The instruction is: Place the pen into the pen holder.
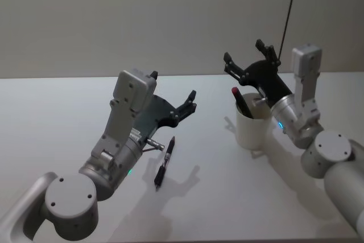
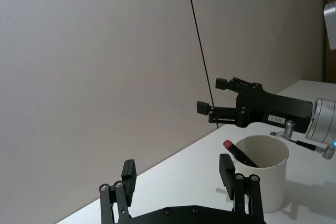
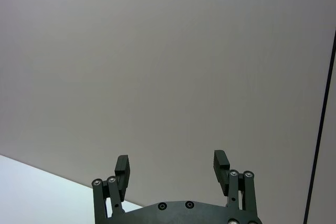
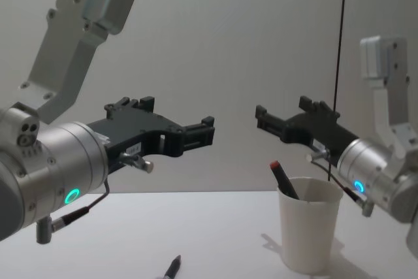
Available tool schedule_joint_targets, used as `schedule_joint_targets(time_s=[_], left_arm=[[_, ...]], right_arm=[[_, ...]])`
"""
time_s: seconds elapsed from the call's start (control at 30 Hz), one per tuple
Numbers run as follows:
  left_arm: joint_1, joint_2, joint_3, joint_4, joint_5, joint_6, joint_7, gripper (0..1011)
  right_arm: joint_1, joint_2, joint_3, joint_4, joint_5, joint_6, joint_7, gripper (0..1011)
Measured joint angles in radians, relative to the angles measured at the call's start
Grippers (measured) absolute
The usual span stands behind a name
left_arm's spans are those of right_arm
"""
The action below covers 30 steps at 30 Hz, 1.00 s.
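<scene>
A black pen (image 1: 165, 162) lies flat on the white table, its tip also at the chest view's lower edge (image 4: 171, 268). My left gripper (image 1: 190, 103) (image 2: 177, 174) (image 4: 199, 132) hovers open above and just beyond it, holding nothing. To the right stands the white pen holder (image 1: 253, 126) (image 2: 262, 177) (image 4: 308, 233), upright. A dark pen with a red end (image 1: 239, 99) (image 2: 236, 152) (image 4: 284, 180) leans inside it. My right gripper (image 1: 244, 52) (image 3: 171, 163) (image 4: 282, 112) hangs open and empty above the holder, also seen from the left wrist (image 2: 216, 97).
The white table (image 1: 68, 112) runs back to a plain grey wall. A thin black cable (image 1: 290, 9) hangs down the wall behind the right arm. Open tabletop lies between the lying pen and the pen holder.
</scene>
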Motion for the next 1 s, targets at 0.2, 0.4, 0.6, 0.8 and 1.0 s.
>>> schedule_joint_targets(time_s=[0.2,0.4,0.6,0.8,1.0], left_arm=[[0.000,0.000,0.000,0.000,0.000,0.000,0.000,1008],[0.000,0.000,0.000,0.000,0.000,0.000,0.000,1008],[0.000,0.000,0.000,0.000,0.000,0.000,0.000,1008],[0.000,0.000,0.000,0.000,0.000,0.000,0.000,1008],[0.000,0.000,0.000,0.000,0.000,0.000,0.000,1008]], right_arm=[[-0.085,0.019,0.004,-0.213,-0.004,0.140,-0.030,1001],[-0.149,0.034,0.007,-0.377,-0.010,0.264,-0.059,1001],[-0.216,0.052,0.011,-0.542,-0.013,0.383,-0.098,1001],[-0.277,0.070,0.020,-0.673,-0.002,0.488,-0.141,1001],[-0.339,0.092,0.033,-0.779,0.016,0.563,-0.182,1001]])
